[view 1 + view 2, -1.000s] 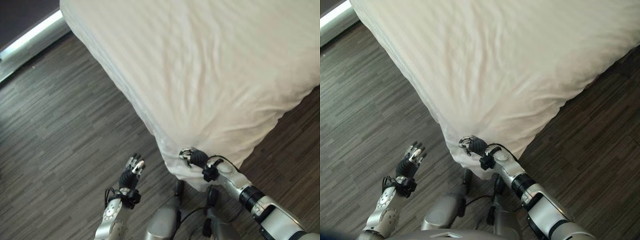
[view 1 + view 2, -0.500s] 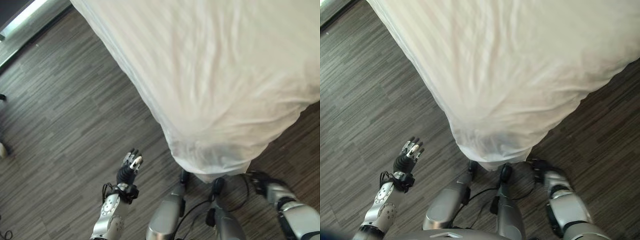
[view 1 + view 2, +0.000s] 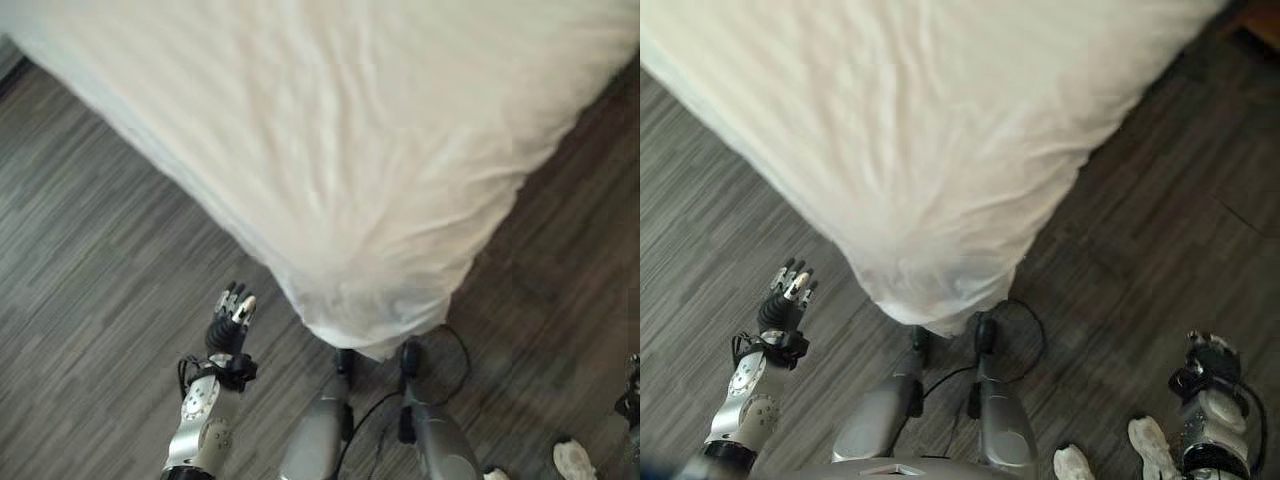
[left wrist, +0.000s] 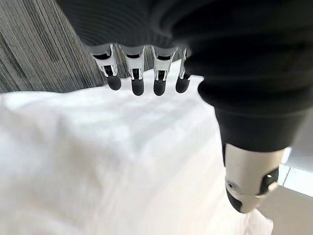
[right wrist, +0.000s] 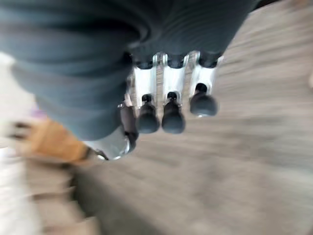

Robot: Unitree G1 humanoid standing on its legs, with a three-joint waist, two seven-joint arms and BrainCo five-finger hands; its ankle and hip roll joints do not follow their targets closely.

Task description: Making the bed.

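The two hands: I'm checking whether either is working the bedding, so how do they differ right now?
The left hand is raised beside the sheet's hanging corner; the right hand hangs low over the wooden floor, far from it. Left fingers are straight; right fingers are curled nearly shut. Both hold nothing.

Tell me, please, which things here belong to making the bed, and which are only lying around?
Belonging to the job:
- white striped fabric bed cover, its corner hanging toward the floor
- left hand, open, beside that corner, touching nothing
- right hand, low over the floor, away from the bed

Just lying about:
- white slippers on the dark wooden plank floor
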